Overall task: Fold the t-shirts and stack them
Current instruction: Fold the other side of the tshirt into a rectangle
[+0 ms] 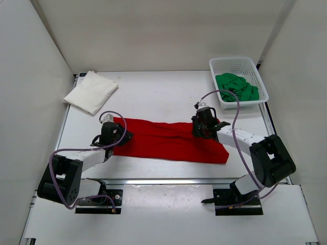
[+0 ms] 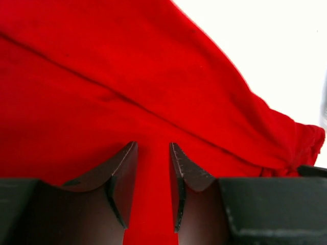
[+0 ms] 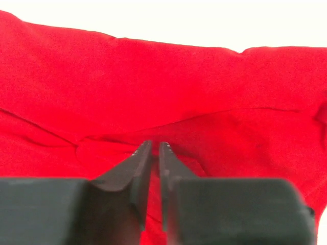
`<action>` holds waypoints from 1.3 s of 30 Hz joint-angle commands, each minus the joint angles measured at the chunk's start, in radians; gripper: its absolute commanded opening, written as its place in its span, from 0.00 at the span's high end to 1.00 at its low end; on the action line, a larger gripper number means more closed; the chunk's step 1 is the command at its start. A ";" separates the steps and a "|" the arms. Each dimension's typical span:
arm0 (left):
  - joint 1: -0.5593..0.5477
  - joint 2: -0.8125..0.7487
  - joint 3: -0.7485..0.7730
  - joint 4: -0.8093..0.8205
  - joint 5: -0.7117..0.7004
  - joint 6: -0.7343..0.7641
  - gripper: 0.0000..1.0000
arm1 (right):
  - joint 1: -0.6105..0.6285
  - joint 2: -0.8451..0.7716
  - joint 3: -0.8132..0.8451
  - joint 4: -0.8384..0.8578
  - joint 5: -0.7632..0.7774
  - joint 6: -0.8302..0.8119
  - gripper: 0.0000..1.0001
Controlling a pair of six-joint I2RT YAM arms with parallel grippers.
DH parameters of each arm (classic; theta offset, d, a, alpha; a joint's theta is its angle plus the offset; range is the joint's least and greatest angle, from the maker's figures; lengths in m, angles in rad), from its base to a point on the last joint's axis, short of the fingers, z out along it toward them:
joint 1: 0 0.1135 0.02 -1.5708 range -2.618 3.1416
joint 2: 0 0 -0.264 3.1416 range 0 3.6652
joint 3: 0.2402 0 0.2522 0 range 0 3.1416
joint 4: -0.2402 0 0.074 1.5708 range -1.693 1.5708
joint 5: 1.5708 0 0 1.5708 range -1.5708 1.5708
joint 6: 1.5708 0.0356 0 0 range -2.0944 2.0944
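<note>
Far left, back: a white cloth t-shirt lies folded into a flat packet on the white table. It is turned at a slant, near the left wall and well apart from everything else.
Left arm: I reach in from the near left corner. My left gripper is down on the left end of a bright red cloth t-shirt.
Left jaws: they stand apart, the dark fingers pointing into the cloth, with red showing in the gap between them. I cannot tell whether they press any of it.
Middle: the red t-shirt lies as a long band across the table from left to right. Its right end is a little nearer my bases than its left, and a long crease runs along it.
Right arm: I reach in from the near right corner. My right gripper is on the band, in from its far edge, right of its middle.
Right jaws: they are drawn almost together, with only a thin slit between the fingers. Creases in the red cloth run to the tips, and the jaws pinch a fold of it.
Far right, back: a white plastic lattice basket stands at the table's back right corner, apart from the red band.
In the basket: a green cloth t-shirt lies crumpled, filling the nearer part.
</note>
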State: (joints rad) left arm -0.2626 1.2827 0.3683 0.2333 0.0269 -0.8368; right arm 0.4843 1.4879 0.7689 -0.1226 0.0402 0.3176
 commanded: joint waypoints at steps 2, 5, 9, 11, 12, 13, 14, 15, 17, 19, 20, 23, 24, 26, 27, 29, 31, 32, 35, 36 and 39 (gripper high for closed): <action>0.005 -0.016 -0.029 0.060 0.010 -0.008 0.58 | 0.043 -0.024 -0.006 0.008 0.040 0.023 1.00; 0.017 -0.034 -0.022 0.057 0.011 -0.005 0.59 | 0.089 -0.072 -0.031 -0.061 0.075 0.072 1.00; 0.013 -0.052 -0.006 0.047 0.013 -0.016 0.59 | 0.151 -0.185 -0.071 -0.175 0.122 0.145 1.00; 0.003 -0.052 0.003 0.054 0.015 -0.024 0.59 | 0.180 -0.224 -0.089 -0.190 0.106 0.187 1.00; 0.002 -0.049 0.014 0.052 0.022 -0.016 0.59 | 0.194 -0.247 -0.108 -0.192 0.095 0.204 0.99; 0.002 -0.043 0.017 0.052 0.019 -0.025 0.59 | 0.198 -0.259 -0.118 -0.199 0.064 0.227 1.00; 0.006 -0.045 0.023 0.052 0.025 -0.024 0.59 | 0.215 -0.268 -0.135 -0.178 0.031 0.236 1.00; 0.002 -0.037 0.021 0.057 0.028 -0.030 0.60 | 0.217 -0.268 -0.140 -0.169 0.011 0.257 1.00; 0.020 -0.031 0.026 0.064 0.051 -0.039 0.60 | 0.231 -0.275 -0.177 -0.102 -0.112 0.288 0.88; 0.028 -0.036 0.031 0.063 0.060 -0.042 0.60 | 0.252 -0.273 -0.189 -0.066 -0.163 0.316 0.73; 0.033 -0.037 0.035 0.057 0.062 -0.039 0.60 | 0.254 -0.272 -0.192 -0.057 -0.181 0.319 0.66; 0.048 -0.045 0.052 0.047 0.056 -0.044 0.59 | 0.222 -0.288 -0.166 -0.098 -0.171 0.272 0.61; 0.059 -0.039 0.054 0.060 0.059 -0.054 0.60 | 0.185 -0.317 -0.161 -0.112 -0.148 0.268 0.62; 0.063 -0.017 0.072 0.072 0.061 -0.070 0.59 | 0.064 -0.368 -0.167 -0.085 -0.140 0.229 0.75; 0.066 0.001 0.092 0.078 0.058 -0.077 0.59 | 0.021 -0.388 -0.165 -0.057 -0.154 0.224 0.85; 0.072 0.041 0.131 0.074 0.059 -0.088 0.60 | -0.151 -0.376 -0.157 -0.019 -0.177 0.201 1.00; 0.088 0.092 0.173 0.084 0.064 -0.107 0.59 | -0.263 -0.335 -0.149 0.037 -0.195 0.198 1.00; 0.108 0.133 0.191 0.083 0.071 -0.108 0.60 | -0.312 -0.296 -0.145 0.087 -0.197 0.205 1.00; 0.144 0.222 0.265 0.077 0.097 -0.130 0.60 | -0.410 -0.197 -0.129 0.176 -0.151 0.212 0.85; 0.152 0.251 0.283 0.077 0.099 -0.127 0.60 | -0.430 -0.157 -0.123 0.208 -0.155 0.212 0.76; 0.183 0.320 0.322 0.061 0.119 -0.131 0.61 | -0.510 -0.074 -0.117 0.276 -0.172 0.224 0.67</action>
State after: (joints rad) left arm -0.1066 1.5745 0.6506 0.2996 0.1112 -0.9524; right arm 0.0238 1.3693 0.6197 0.0250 -0.1261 0.5430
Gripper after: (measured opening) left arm 0.396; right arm 0.320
